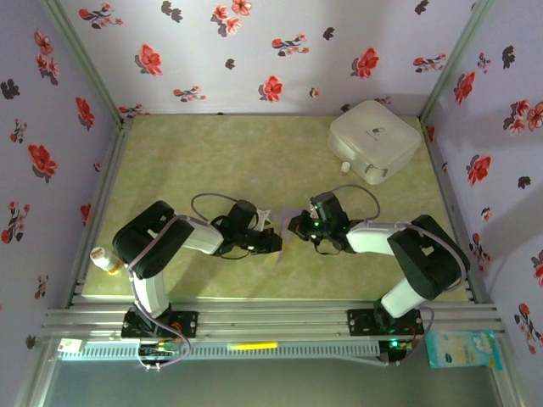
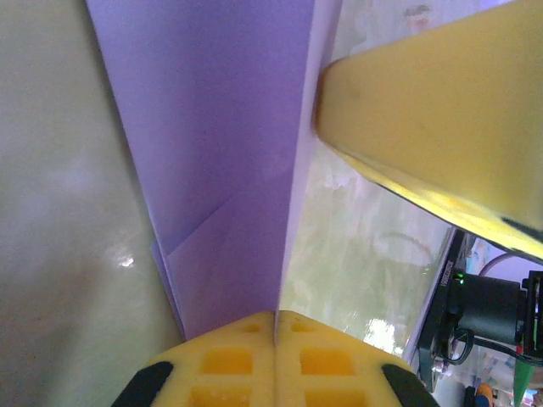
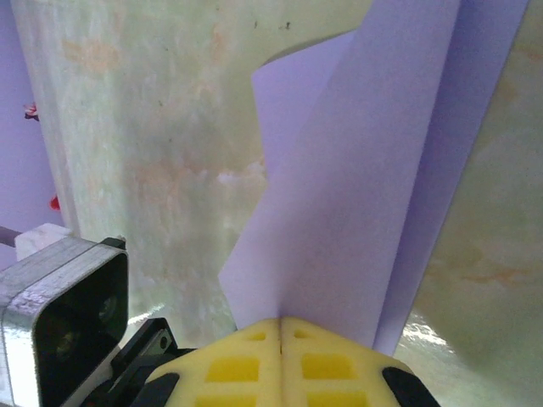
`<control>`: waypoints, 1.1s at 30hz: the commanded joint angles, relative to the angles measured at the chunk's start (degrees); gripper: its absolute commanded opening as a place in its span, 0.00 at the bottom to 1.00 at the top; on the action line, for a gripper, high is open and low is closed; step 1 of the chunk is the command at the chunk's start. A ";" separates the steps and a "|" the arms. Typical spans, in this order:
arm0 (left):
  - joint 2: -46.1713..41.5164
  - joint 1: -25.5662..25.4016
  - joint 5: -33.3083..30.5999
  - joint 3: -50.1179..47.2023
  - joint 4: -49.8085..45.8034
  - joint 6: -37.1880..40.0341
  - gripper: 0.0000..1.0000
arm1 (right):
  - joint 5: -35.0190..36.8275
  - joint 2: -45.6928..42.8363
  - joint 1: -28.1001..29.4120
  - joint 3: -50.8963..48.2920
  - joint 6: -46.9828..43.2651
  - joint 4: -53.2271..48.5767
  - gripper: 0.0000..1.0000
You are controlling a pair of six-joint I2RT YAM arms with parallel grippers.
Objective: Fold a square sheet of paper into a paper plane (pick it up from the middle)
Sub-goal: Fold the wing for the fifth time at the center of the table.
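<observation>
Lavender paper, thin and very light, is what this job is about. The paper sheet is already partly folded. A slanted crease shows in the left wrist view, and some layers lie over each other. From above only a thin strip of it shows, so it seems to be held up on its edge above the desk. It sits near the middle of the desk, a bit toward 6 o'clock.

Paper like this is likely floppy. It would bend with a tiny push, and it could crumple or rip if pulled hard. It also looks smooth, so it may slide out of a loose pinch. The best place to hold it is probably on a fold line near the middle. There the layers are doubled and a little stiffer, and neither end should droop much.

The left pincer is closed tight, with the edge of the paper caught between its two yellow tips. In the top view it comes in from 9 o'clock. The right pincer is pinched closed on the paper too, and it comes in from 3 o'clock. The two are very near each other, and one yellow finger of the left one shows just beside the paper. If they moved apart too fast, the sheet could tear.

A white rounded box rests at 1 o'clock, well apart from the paper.
</observation>
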 commanded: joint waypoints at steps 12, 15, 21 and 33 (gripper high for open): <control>2.48 1.98 3.12 -0.76 -1.87 -1.54 0.00 | -4.76 5.21 -2.91 0.91 -1.91 5.61 0.04; 2.99 2.08 3.78 -0.35 -2.12 -1.59 0.00 | -4.88 5.69 -2.99 0.91 -1.50 6.20 0.04; 4.07 2.66 4.32 -0.10 -2.04 -2.49 0.00 | -5.40 4.70 -2.95 -0.22 -1.34 7.61 0.04; 5.58 3.48 5.65 1.50 -4.86 -2.30 0.00 | -5.55 6.22 -2.95 -0.75 -1.49 8.07 0.04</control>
